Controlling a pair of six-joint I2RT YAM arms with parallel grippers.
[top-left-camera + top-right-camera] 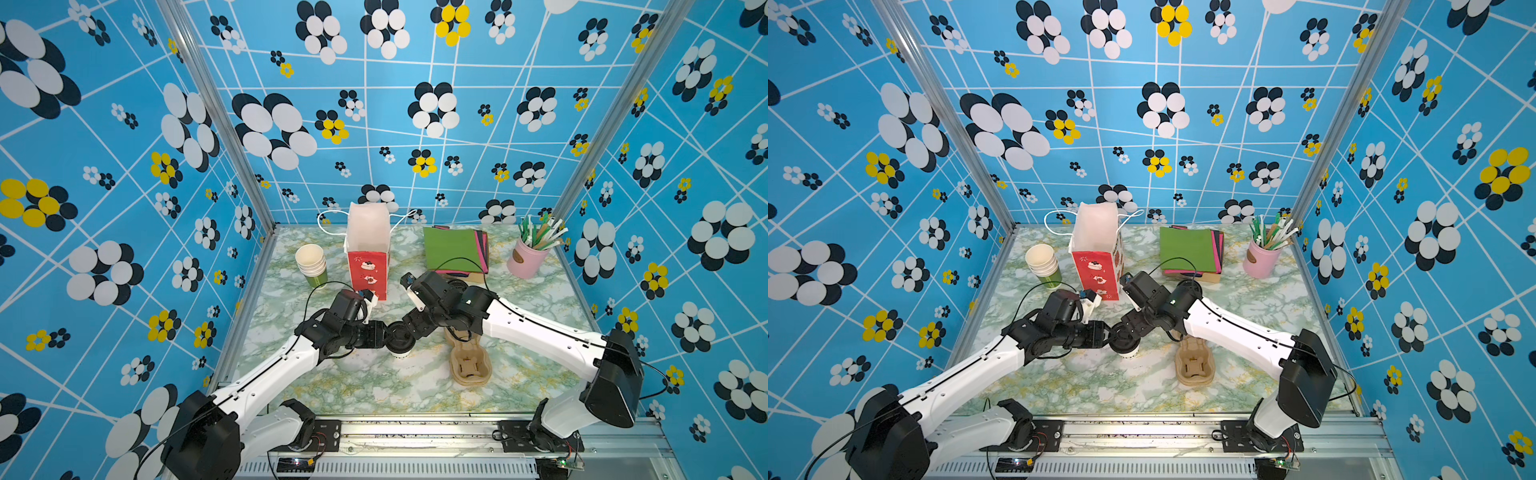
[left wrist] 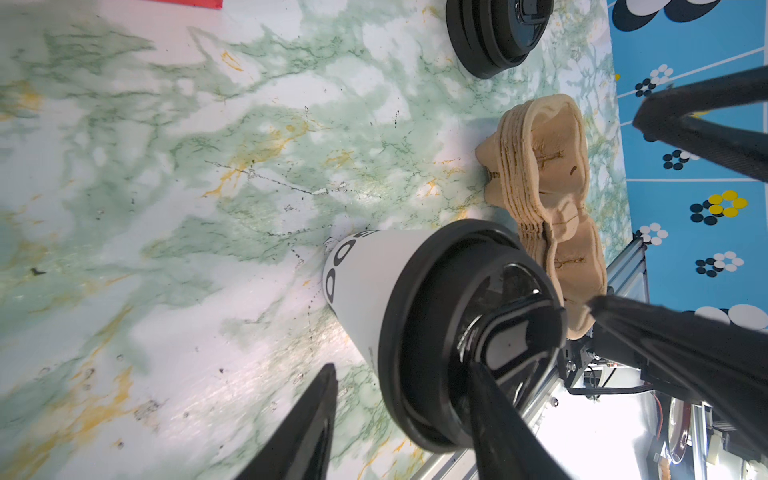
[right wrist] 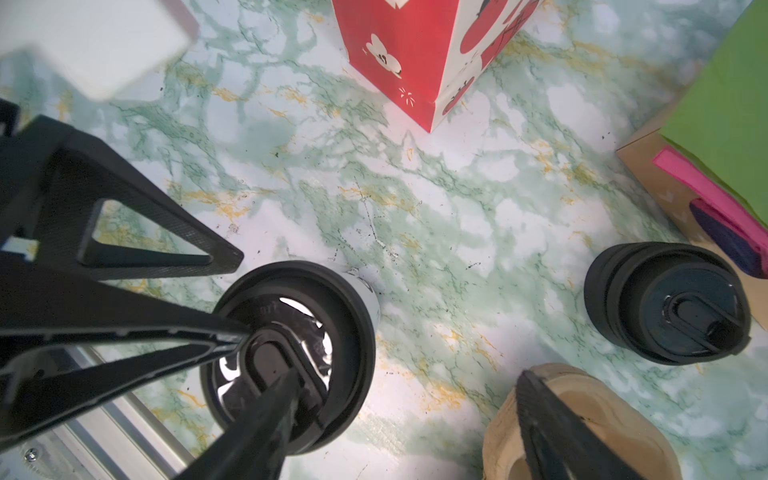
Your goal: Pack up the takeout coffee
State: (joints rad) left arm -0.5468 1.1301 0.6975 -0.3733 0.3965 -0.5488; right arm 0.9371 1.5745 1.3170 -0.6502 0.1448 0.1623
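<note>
Your takeout coffee (image 1: 400,344) stands on the table (image 1: 374,388) near its middle, apparently upright with its long axis vertical, and both arms meet right over it. Neither holds it. The left gripper (image 2: 401,365) has its fingers partly apart: one tip sits over the black lid (image 3: 349,324), and the other hangs outside the rim with a visible gap to the cup wall. The right gripper (image 3: 409,372) is spread wide, with one finger reaching onto the middle of the lid and the other out over the brown cup carriers (image 3: 582,415). So the cup lies below the fingertips rather than between them. To take it by the wall, I judge you would have to bring one pair lower and straddle the rim. Both arms are about equally near. The left one also has the red paper bag (image 1: 368,270) just behind it, standing open-mouthed with nothing visible inside. The carriers lie just beside the cup on the right arm's side, stacked, their pockets empty. A spare stack of lids (image 3: 665,303) sits farther back, nested cups (image 1: 311,262) stand left of the bag, and a pink pot (image 1: 525,259) of sticks occupies the far right corner.
</note>
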